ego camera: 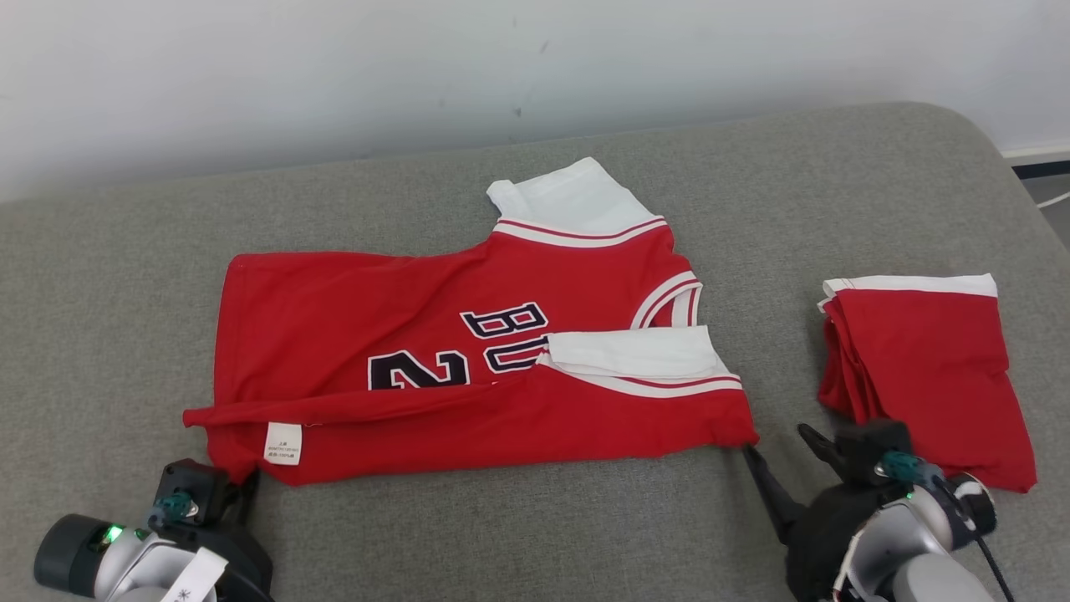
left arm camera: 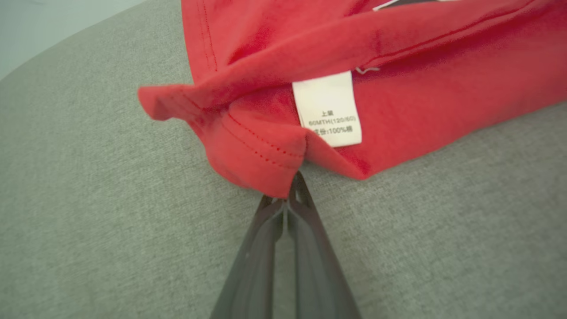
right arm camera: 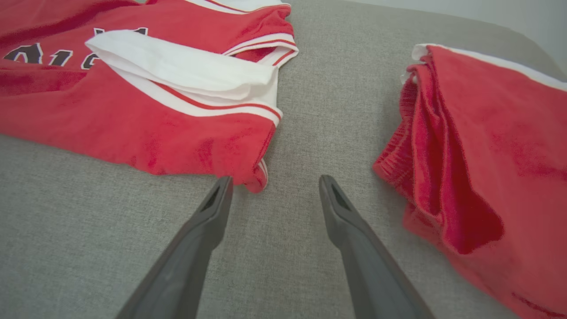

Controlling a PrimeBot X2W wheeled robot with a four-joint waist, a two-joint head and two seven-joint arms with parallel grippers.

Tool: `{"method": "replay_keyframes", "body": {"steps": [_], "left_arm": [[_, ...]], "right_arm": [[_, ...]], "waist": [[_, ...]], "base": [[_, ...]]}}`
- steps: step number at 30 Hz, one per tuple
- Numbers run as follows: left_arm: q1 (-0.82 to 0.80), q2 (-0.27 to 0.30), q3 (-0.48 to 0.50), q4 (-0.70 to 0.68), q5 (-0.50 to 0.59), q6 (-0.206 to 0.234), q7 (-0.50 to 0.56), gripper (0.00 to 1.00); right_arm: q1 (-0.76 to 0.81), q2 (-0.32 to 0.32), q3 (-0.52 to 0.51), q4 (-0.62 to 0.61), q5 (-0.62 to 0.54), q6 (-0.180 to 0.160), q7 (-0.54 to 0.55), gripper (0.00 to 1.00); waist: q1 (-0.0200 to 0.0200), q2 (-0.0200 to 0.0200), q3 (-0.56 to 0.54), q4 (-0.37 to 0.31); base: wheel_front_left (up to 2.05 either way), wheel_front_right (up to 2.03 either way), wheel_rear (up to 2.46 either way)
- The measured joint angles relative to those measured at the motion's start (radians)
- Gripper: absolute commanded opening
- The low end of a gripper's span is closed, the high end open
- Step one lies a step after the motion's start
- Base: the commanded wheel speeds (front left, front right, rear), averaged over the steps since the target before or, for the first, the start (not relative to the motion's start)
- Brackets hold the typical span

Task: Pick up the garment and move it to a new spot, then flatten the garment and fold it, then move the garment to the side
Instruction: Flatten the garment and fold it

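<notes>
Left claw (left arm camera: 287, 203) clenched on near hem corner of red cotton jersey with white sleeves and dark lettering (ego camera: 401, 334), fabric pinched right at the tips, just below white sewn-in care label (left arm camera: 330, 108). Right claw (right arm camera: 274, 181) released, jaws spread and empty, low over the cloth at jersey's near shoulder-end corner. One fingertip (right arm camera: 223, 184) just beside that corner; contact unclear.

Jersey lies flat on grey woven-fabric cushion (ego camera: 501, 535), roughly mid-surface. Long axis runs side to side across the robot: hem at its left, collar at its right. Near long edge is doubled over onto the body, one white sleeve lying on top.

Each arm has the nearer end, so likely both near corners get carried across jersey's short axis toward its far edge. Right claw not gripping yet; that looks like the step in hand.

Room:
- Bare cushion beyond jersey's far edge, then pale wall (ego camera: 251, 75).
- Folded red shorts with white band (ego camera: 928, 368) right of jersey's collar end, apart from it and close beside right claw. Snag risk if that arm swings outward.
- Cushion's rounded corner beyond the shorts.
</notes>
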Motion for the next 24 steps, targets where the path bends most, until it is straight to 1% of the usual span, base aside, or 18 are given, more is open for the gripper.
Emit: {"method": "replay_keyframes", "body": {"steps": [2,7,8,11,14,23,24], "left_arm": [[-0.005,-0.001,0.000,0.000,0.000,0.003,0.001,0.00],[-0.005,-0.007,0.000,0.000,0.000,0.007,0.004,0.00],[-0.005,-0.008,0.000,0.000,0.000,0.007,0.004,0.00],[-0.008,-0.014,-0.004,0.000,0.000,0.007,0.012,0.00],[-0.011,-0.014,-0.004,0.002,0.000,0.007,0.014,0.00],[-0.009,-0.014,-0.004,0.005,-0.001,0.007,0.021,0.00],[-0.009,-0.014,-0.005,0.005,-0.001,0.007,0.021,0.00]], "right_arm": [[-0.029,0.018,0.015,0.022,0.000,0.007,0.011,1.00],[-0.072,0.051,0.037,0.066,0.000,0.007,0.027,1.00],[-0.075,0.053,0.036,0.079,-0.002,0.005,0.033,1.00],[-0.076,0.054,0.025,0.108,-0.019,-0.021,0.034,1.00],[-0.081,0.054,0.020,0.121,-0.019,-0.029,0.033,1.00],[-0.088,0.069,0.007,0.153,-0.017,-0.029,0.022,1.00],[-0.088,0.070,0.007,0.156,-0.017,-0.029,0.022,0.95]], "waist": [[0.0000,0.0000,0.004,0.006],[0.0000,0.0000,0.007,0.013],[0.0000,0.0000,0.007,0.014],[0.0000,0.0000,0.005,0.018],[0.0000,0.0000,0.002,0.021],[0.0000,0.0000,-0.005,0.020],[0.0000,0.0000,-0.005,0.020]], "base": [[0.00,0.00,0.00],[0.00,0.00,0.00],[0.00,0.00,0.00],[0.00,0.00,0.00],[0.00,0.00,0.00],[0.00,0.00,0.00],[0.00,0.00,0.00]]}}
